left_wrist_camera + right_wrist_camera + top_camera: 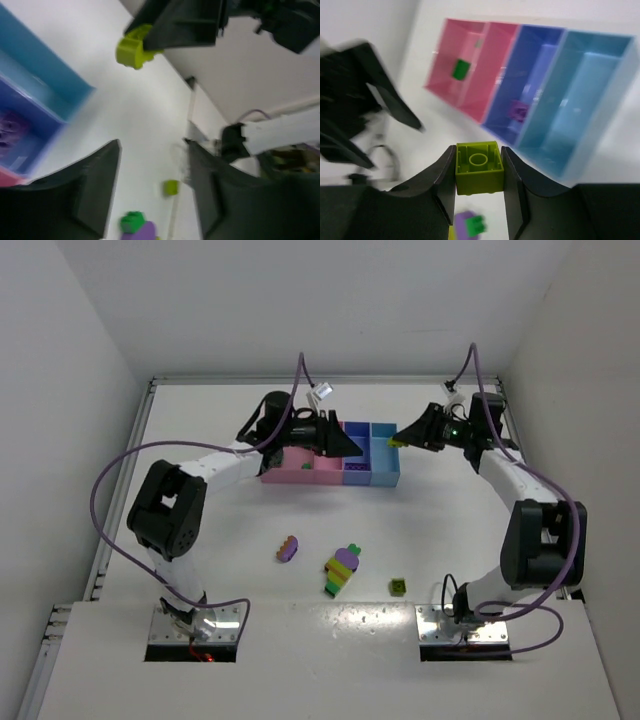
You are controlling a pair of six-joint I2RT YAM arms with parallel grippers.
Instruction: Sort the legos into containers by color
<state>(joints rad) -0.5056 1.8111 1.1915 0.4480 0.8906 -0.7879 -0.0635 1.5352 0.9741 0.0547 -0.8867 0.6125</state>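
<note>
- Right gripper (479, 159) pinches a yellow-green brick (479, 172) at lower centre of its wrist view, short of the light blue bin (587, 85).
- Left gripper (152, 147) gapes wide, empty.
- Best to clear that bin's rim fully before releasing.

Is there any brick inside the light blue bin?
No, in the right wrist view the light blue bin shows only its bare floor, while a purple brick lies in the blue bin beside it.
</note>
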